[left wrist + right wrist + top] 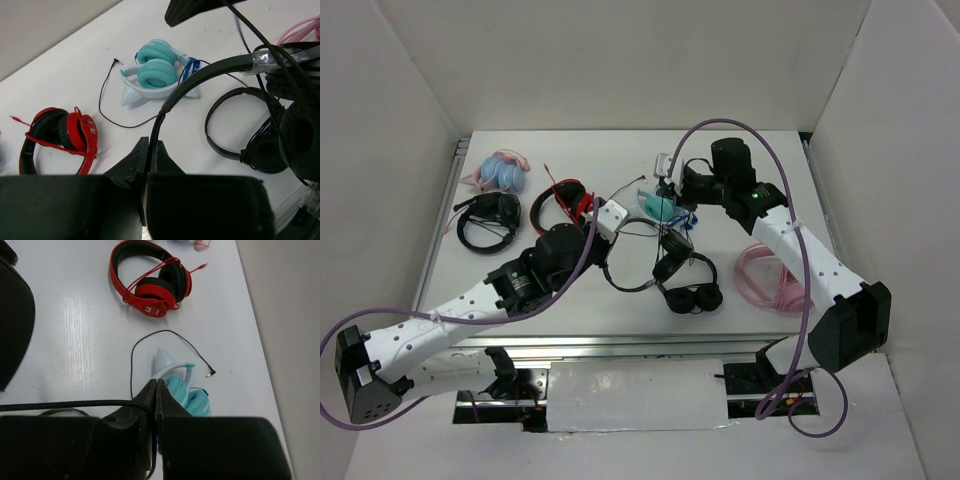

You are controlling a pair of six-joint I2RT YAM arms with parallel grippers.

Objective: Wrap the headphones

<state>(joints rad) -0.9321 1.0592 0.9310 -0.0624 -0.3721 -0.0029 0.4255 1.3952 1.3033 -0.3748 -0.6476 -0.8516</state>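
The black headphones (669, 247) have a slim headband (210, 75) and a thin black cable (60, 405). My left gripper (605, 258) is shut on the headband and holds the pair lifted off the table; in the left wrist view (150, 142) the band runs up out of the jaws to a round earcup (300, 135). My right gripper (672, 190) is behind them, above the teal pair, and is shut on the cable in the right wrist view (156, 382). The cable (250, 25) runs taut from it down to the earcup.
A second black pair with fat earcups (695, 297) lies just right of the held pair. Teal headphones (660, 207) with a loose jack cable (150, 337), red headphones (570, 205), a black mic headset (488, 220), a pink-blue pair (502, 170) and a pink pair (770, 275) lie around.
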